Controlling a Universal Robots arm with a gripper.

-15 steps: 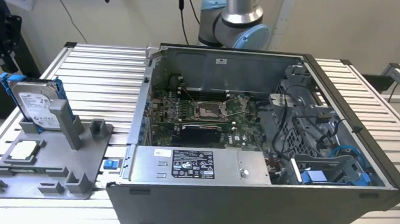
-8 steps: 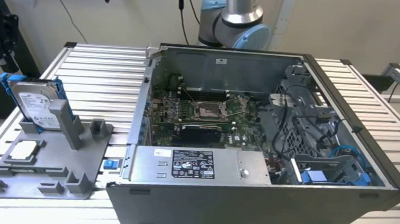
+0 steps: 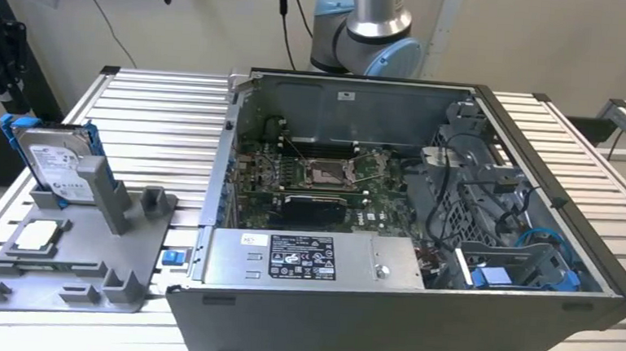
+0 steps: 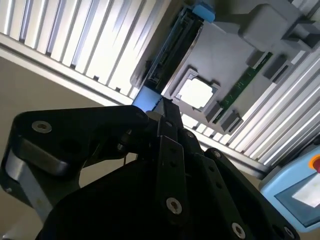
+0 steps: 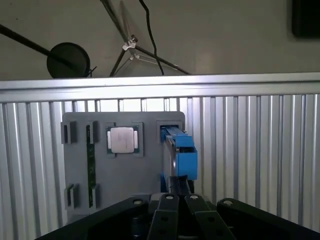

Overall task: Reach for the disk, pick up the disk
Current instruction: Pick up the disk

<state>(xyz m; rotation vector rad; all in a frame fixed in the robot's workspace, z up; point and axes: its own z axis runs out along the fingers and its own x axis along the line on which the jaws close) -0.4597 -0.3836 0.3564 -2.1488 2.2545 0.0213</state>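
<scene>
The disk (image 3: 59, 160) stands on edge in a slot at the back of a grey holder (image 3: 79, 267), at the exterior view's left. It is a silver drive with a white label in a bright blue carrier frame. From above, the first wrist view shows its blue edge (image 5: 182, 155), and the second wrist view shows its dark edge (image 4: 167, 60). My gripper (image 5: 178, 185) hangs high above the holder, black fingers pressed together and holding nothing. Its tip (image 4: 164, 107) lines up with one end of the disk, well apart from it.
A small white-and-silver chip (image 3: 39, 235) (image 5: 122, 139) and a green memory stick (image 5: 90, 165) lie in the same holder. An open computer case (image 3: 397, 230) stands at the exterior view's right on the slatted aluminium table (image 3: 154, 109). A light blue device with a screen (image 4: 300, 190) lies off the table edge.
</scene>
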